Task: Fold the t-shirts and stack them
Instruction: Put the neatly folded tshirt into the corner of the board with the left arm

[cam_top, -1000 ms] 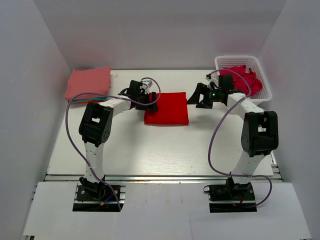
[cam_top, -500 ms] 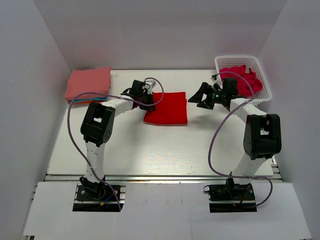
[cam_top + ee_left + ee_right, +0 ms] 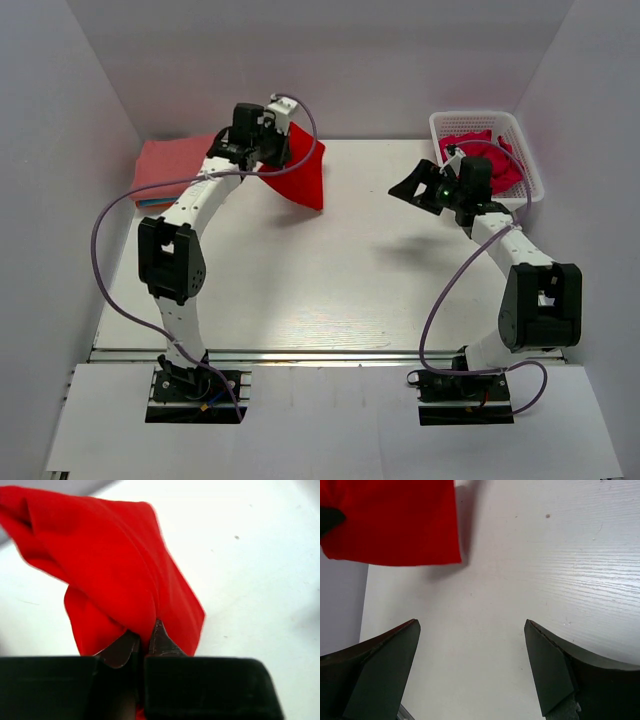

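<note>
While the red shirt (image 3: pixel 303 172) hangs in loose folds over the far left part of the table (image 3: pixel 330 290), its upper edge is pinched by the left gripper (image 3: pixel 283 140); in the left wrist view the fingers (image 3: pixel 159 641) are seen pressed together on the cloth, with the rest of the shirt drooping away from them; a shadow is cast on the table below it. Just to the left, a salmon stack (image 3: pixel 165 165) is laid in the far left corner, with a thin teal edge seen beneath it. The right gripper (image 3: pixel 410 190) is held above bare table, its fingers spread wide with nothing between them; it is placed just beside the basket (image 3: pixel 480 120), in which a crimson shirt (image 3: pixel 503 162) is heaped.
</note>
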Robot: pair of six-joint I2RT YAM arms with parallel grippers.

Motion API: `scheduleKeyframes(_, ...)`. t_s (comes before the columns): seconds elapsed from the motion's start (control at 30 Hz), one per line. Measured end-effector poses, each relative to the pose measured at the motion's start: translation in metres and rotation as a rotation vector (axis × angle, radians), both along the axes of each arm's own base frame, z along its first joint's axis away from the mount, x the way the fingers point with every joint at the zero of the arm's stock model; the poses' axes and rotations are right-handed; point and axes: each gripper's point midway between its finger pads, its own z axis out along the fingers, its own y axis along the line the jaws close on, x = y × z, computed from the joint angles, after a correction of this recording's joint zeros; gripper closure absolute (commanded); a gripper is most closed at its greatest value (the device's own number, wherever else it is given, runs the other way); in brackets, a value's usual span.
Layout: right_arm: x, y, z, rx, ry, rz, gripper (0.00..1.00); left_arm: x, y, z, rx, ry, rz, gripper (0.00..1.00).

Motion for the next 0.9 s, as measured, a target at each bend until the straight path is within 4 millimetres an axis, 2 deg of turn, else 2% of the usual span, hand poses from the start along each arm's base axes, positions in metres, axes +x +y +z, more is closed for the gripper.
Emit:
scheduleKeyframes(0.13,0.001,-0.003,0.0,-0.008,-0.013,-0.02,0.1,0.013,0.032,0.034,0.045,-0.056,0.018,1.0)
scheduleKeyframes(0.33,-0.001,-0.005,-0.007,-0.009,0.008,-0.035,0.1,0.023,0.086,0.065,0.131,-0.094,0.053,1.0)
scheduleKeyframes(0.6,-0.001,-0.005,-0.008,-0.011,0.009,-0.039,0.1,0.024,0.15,0.077,0.232,-0.102,0.093,1.0)
scheduleKeyframes(0.9,-0.001,-0.005,-0.008,-0.012,0.01,-0.039,0.1,0.029,0.2,0.105,0.271,-0.155,0.162,1.0)
